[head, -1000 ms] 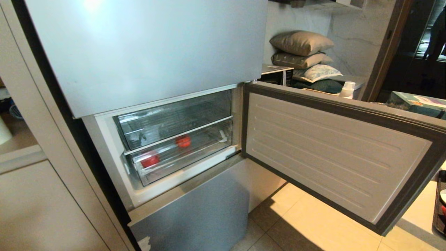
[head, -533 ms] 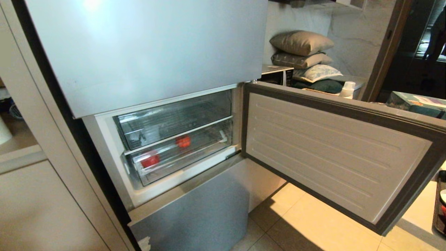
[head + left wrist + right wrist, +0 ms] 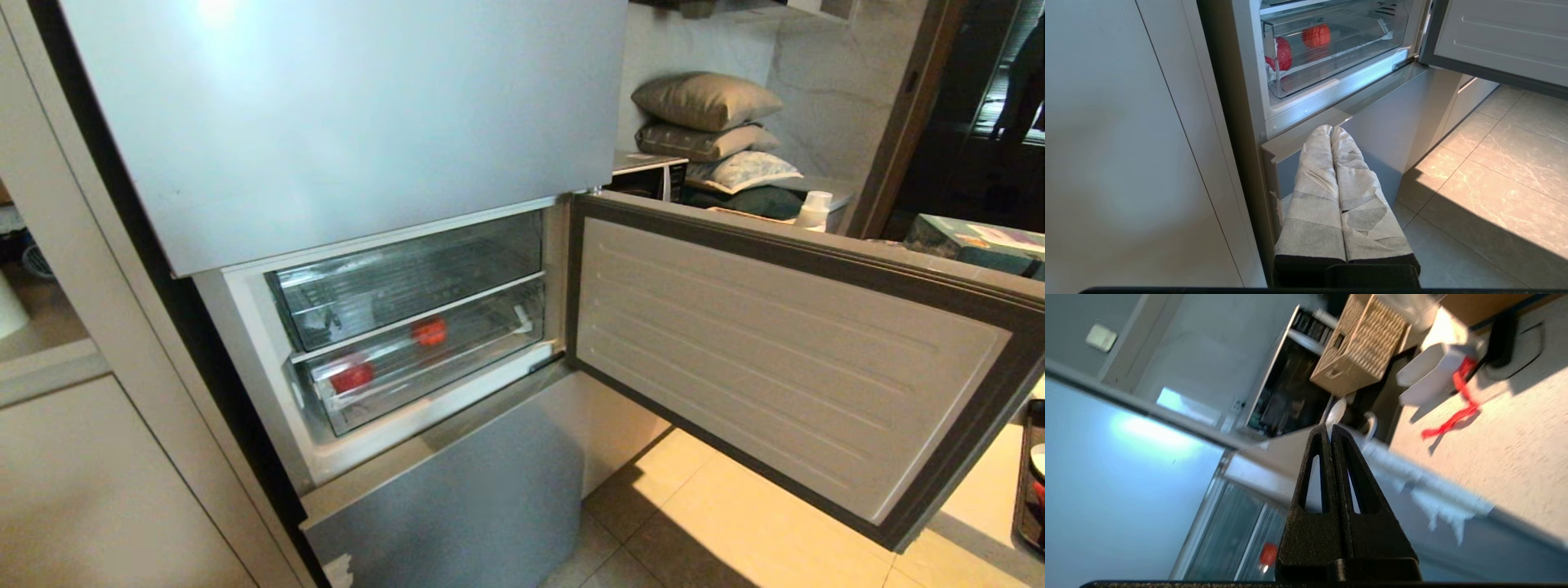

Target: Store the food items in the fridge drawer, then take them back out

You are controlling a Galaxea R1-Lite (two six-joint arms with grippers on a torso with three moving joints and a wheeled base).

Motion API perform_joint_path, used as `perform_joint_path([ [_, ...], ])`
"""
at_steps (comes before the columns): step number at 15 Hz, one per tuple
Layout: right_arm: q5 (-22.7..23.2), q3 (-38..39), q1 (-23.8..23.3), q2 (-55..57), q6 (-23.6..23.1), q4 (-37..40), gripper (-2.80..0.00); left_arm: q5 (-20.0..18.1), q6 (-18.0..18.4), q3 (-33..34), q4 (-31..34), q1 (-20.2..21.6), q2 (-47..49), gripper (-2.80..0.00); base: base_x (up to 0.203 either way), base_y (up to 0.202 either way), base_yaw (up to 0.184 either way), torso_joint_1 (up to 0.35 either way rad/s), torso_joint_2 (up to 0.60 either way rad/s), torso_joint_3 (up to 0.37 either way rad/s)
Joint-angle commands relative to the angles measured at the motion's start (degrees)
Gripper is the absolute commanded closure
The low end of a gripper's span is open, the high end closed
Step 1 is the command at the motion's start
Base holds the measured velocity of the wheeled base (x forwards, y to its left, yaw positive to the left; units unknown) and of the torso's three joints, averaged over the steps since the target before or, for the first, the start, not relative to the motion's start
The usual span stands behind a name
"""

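Red food items (image 3: 352, 376) blurred behind clear fridge drawer (image 3: 424, 371) front; both grippers closed, empty, outside head view.

Lower drawer (image 3: 1331, 61) lettering unreadable — red packet (image 3: 1282, 53) half-hidden by its corner, top cropped.

Pretty clearly a home kitchen. There's a tall silver multi-door fridge (image 3: 343, 122) standing between pale cream cabinet panels (image 3: 90, 482), with its grey-gasketed middle door (image 3: 784, 351) swung open over a beige tiled floor (image 3: 735, 547). Behind it, a light marble-look wall (image 3: 824, 98) and a stack of brown and patterned cushions (image 3: 710, 131). The right wrist view adds a black-fronted microwave (image 3: 1286, 388), a woven wicker basket (image 3: 1359, 343) and a speckled cream worktop (image 3: 1515, 457).
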Motion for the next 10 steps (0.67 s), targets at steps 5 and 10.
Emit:
perform_joint_path([
  [5,-0.26,-5.21,-0.37,13.47,3.45,-3.82,0.0,0.04,0.0,0.09,-0.05,0.09,-0.01,0.0,0.0,0.0,0.0,0.0,0.0,0.0],
  [10,8.36,-8.9,-0.01,19.07,6.24,-3.75,0.0,-0.02,0.0,0.09,-0.05,0.07,-0.01,0.0,0.0,0.0,0.0,0.0,0.0,0.0],
])
